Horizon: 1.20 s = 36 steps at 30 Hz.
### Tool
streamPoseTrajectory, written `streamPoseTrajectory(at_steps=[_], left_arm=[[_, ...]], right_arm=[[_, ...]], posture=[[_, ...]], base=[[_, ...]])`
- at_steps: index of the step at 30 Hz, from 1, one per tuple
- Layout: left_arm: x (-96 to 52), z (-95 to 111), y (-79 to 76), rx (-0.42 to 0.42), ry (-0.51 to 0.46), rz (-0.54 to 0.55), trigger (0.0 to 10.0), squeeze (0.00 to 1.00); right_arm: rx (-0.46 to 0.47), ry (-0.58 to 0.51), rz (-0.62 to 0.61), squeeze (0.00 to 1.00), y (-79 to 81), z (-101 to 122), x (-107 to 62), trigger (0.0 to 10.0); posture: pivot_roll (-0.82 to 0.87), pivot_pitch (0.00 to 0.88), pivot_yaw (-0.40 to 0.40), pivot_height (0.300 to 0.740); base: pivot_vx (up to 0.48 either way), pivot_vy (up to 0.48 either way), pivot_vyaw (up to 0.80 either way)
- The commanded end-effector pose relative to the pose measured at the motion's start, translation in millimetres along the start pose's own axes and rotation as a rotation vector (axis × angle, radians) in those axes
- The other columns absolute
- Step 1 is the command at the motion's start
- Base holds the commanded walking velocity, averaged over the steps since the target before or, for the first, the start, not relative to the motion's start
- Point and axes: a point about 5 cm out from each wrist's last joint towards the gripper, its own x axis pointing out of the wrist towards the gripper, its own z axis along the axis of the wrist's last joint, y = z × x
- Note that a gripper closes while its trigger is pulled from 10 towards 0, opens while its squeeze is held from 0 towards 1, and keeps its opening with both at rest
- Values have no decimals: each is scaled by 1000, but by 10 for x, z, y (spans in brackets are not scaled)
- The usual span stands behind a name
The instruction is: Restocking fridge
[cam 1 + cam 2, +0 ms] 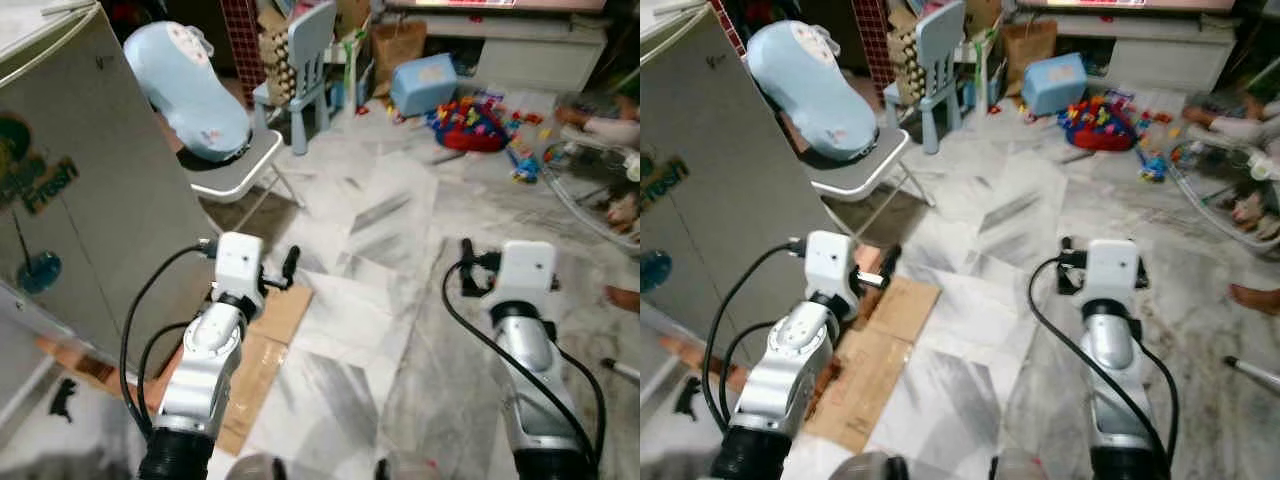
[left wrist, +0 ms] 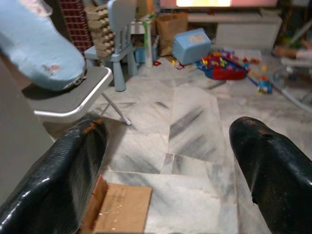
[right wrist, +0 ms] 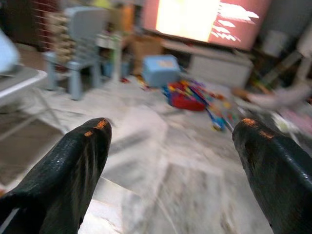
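The fridge [image 1: 90, 190] stands closed at the near left, just left of the left gripper [image 2: 165, 165], whose fingers are spread wide and empty. The right gripper [image 3: 170, 161], well to the right over marble floor [image 1: 400, 250], is equally wide and empty.

Grey fridge [image 1: 90, 190] at left, door shut.

A lived-in family home is indicated by a marble-tiled floor [image 1: 400, 330] on which toys [image 1: 478, 122] are strewn. A child's blue chair [image 1: 305, 75], a folding chair [image 1: 240, 165] and a grey fridge [image 1: 90, 200] are seen, with a bright television [image 3: 204, 19] beyond.
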Motion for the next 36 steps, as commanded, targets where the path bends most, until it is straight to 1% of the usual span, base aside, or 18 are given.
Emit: streamPoseTrajectory(at_steps=[1, 5, 7, 9, 11, 12, 14, 17, 21, 26, 31, 34, 36], left_arm=[[-29, -29, 71, 3, -1, 39, 10000, 0], [-54, -34, 146, 11, -9, 77, 10000, 0], [-60, -53, 180, 22, -4, 88, 10000, 0], [-62, -67, 192, 21, -2, 90, 10000, 0], [-79, -83, 190, 2, 3, 83, 10000, 0], [-89, -90, 171, 2, 3, 74, 10000, 0], [-92, -89, 159, 6, 1, 72, 10000, 0], [-66, -85, 138, 0, -3, 66, 10000, 0], [-30, -59, 130, -18, -8, 71, 10000, 0], [-45, -70, 122, -13, -5, 71, 10000, 0], [-60, -75, 124, -11, -1, 70, 10000, 0], [-58, -77, 130, -10, 2, 77, 10000, 0], [-57, -76, 163, -13, -6, 109, 10000, 0]], right_arm=[[1, 5, 41, 0, 68, -2, 34, 10000], [10, 29, 48, 0, 109, -62, 71, 10000], [16, 21, 50, 0, 131, -45, 93, 10000], [20, 19, 50, 0, 142, -40, 103, 10000], [26, 12, 50, 0, 174, -22, 109, 10000], [31, 2, 58, 0, 205, -1, 112, 10000], [33, -5, 63, 0, 215, 9, 109, 10000], [31, -2, 64, 0, 231, -14, 109, 10000], [32, -2, 62, 0, 216, -5, 106, 10000], [23, 15, 61, 0, 185, -56, 100, 10000], [29, 16, 58, 0, 190, -53, 102, 10000], [31, 15, 61, 0, 202, -52, 101, 10000], [31, 16, 64, 0, 200, -58, 102, 10000]], posture=[[-52, 0, 2, 740], [-44, 0, -3, 740], [-37, 0, 3, 740], [-36, 0, 12, 740], [-38, 0, 25, 740], [-39, 0, 26, 740], [-37, 0, 28, 740], [-42, 0, 26, 740], [-41, 8, 21, 740], [-37, 26, 22, 740], [-31, 34, 21, 740], [-30, 32, 21, 740], [-27, 29, 17, 740]], base=[[0, 0, 0], [0, 0, 0], [0, 0, 0], [0, 0, 0], [0, -120, 0], [0, -292, 0], [0, -292, 0], [0, -427, 0], [0, -480, 0], [0, -480, 0], [0, -480, 0], [0, -102, 0], [0, 0, 0]])
